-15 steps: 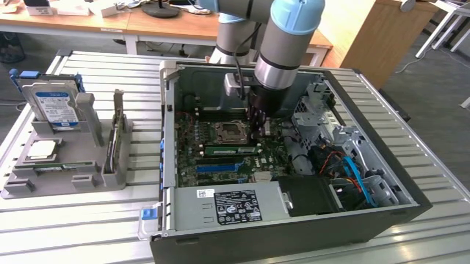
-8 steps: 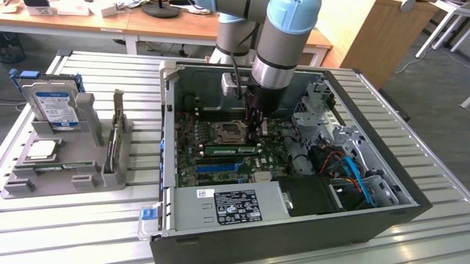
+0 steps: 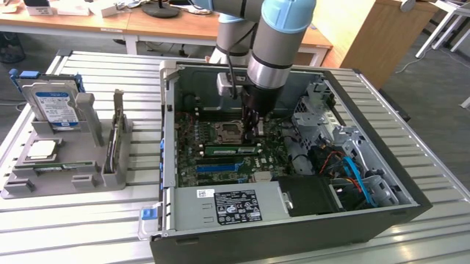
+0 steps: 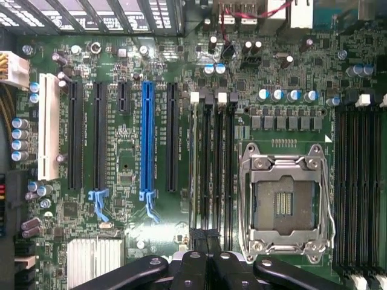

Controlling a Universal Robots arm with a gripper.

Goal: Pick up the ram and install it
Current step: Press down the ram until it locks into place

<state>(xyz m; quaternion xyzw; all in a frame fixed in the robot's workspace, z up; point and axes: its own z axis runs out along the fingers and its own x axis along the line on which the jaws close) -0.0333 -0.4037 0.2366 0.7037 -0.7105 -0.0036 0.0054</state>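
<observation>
The ram (image 3: 231, 149) is a slim green stick with a white sticker. It stands on edge in a memory slot of the motherboard, just in front of the empty CPU socket (image 3: 228, 132). My gripper (image 3: 256, 134) reaches down into the open PC case (image 3: 411, 203) with its tips at the ram's end on the exterior view's right, right above or touching it. In the wrist view the black fingers (image 4: 195, 241) are pressed together, the gripper (image 4: 206, 237) shut over one end of the black memory slots (image 4: 211, 157) beside the CPU socket (image 4: 284, 202).
A blue expansion slot (image 4: 147, 142) and black ones lie beside the memory slots. Drive cages and cables (image 3: 353, 170) fill the case on the exterior view's right, the power supply (image 3: 235, 206) its front. A grey tray (image 3: 44, 184) outside holds a hard drive (image 3: 55, 104), a CPU (image 3: 42, 148), an upright card (image 3: 114, 137) and another green stick (image 3: 66, 166).
</observation>
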